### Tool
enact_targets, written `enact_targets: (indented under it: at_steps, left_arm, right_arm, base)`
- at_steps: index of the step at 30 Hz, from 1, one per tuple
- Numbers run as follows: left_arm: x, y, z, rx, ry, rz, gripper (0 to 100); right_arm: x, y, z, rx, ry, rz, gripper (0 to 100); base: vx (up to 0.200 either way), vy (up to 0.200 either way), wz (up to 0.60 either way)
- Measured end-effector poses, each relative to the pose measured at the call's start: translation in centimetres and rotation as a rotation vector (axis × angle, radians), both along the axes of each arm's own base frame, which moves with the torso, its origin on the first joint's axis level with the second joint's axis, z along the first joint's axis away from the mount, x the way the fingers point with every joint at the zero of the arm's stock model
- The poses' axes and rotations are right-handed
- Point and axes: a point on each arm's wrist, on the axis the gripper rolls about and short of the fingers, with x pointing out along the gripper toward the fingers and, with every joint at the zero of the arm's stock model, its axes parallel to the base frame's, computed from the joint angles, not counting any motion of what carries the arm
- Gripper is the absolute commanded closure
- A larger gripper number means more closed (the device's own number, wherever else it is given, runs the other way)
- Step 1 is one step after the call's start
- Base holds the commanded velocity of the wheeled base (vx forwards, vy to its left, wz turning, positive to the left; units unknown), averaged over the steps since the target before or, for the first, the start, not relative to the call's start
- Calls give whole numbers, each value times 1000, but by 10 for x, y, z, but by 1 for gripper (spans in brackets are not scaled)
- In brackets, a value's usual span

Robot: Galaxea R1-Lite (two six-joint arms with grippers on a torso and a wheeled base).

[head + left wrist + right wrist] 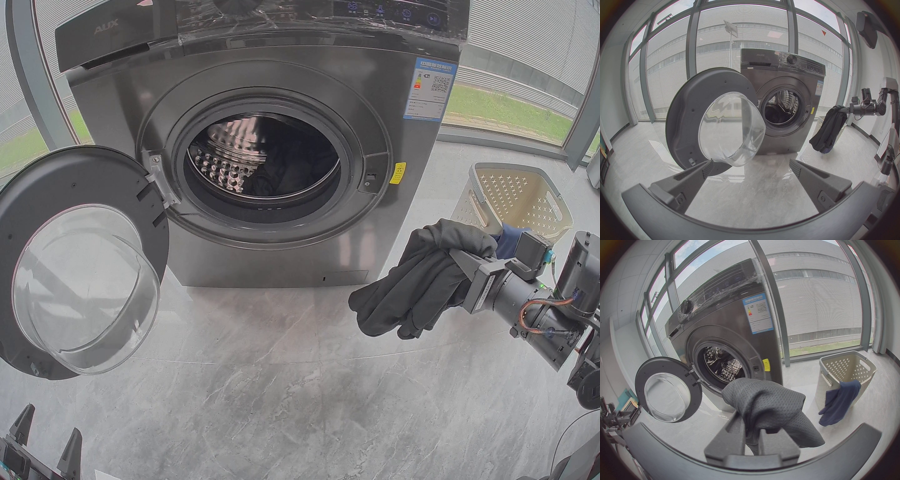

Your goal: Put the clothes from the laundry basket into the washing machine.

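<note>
My right gripper (pixel 465 265) is shut on a dark grey garment (pixel 420 280) that hangs in the air right of the washing machine (pixel 262 156), between it and the beige laundry basket (pixel 519 200). In the right wrist view the grey garment (pixel 768 408) drapes over my shut right gripper (pixel 753 437), and a blue cloth (pixel 839 401) hangs over the laundry basket (pixel 847 371) rim. The machine's round door (pixel 78 262) stands swung open to the left, and dark clothes (pixel 287 165) lie inside the drum. My left gripper (pixel 750 168) is open and holds nothing, low at the near left.
Grey marbled floor (pixel 281 387) stretches before the machine. Glass window walls (pixel 519 94) stand behind the machine and the basket. The open door's clear bowl (pixel 731 128) juts out toward my left gripper.
</note>
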Motion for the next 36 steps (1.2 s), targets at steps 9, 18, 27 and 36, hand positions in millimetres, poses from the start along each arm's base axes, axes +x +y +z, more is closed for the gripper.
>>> enact_targets:
  at_steps: [9,18,27,36]
  left_arm:
    - [0,0,0,14,0,3,0]
    - [-1,-1,10,24,-71,-23,0]
    - [-5,-7,58,33,-148,-292,0]
    - [47,-10,89,48,-43,-420,0]
  right_arm:
    - [4,27,19,65,-46,89,100]
    - [21,60,41,139,-104,152,100]
    - [25,84,39,186,-77,202,100]
    - [35,101,40,218,-77,221,100]
  base:
    - [0,0,0]
    - [0,0,0]
    - [0,0,0]
    - [0,0,0]
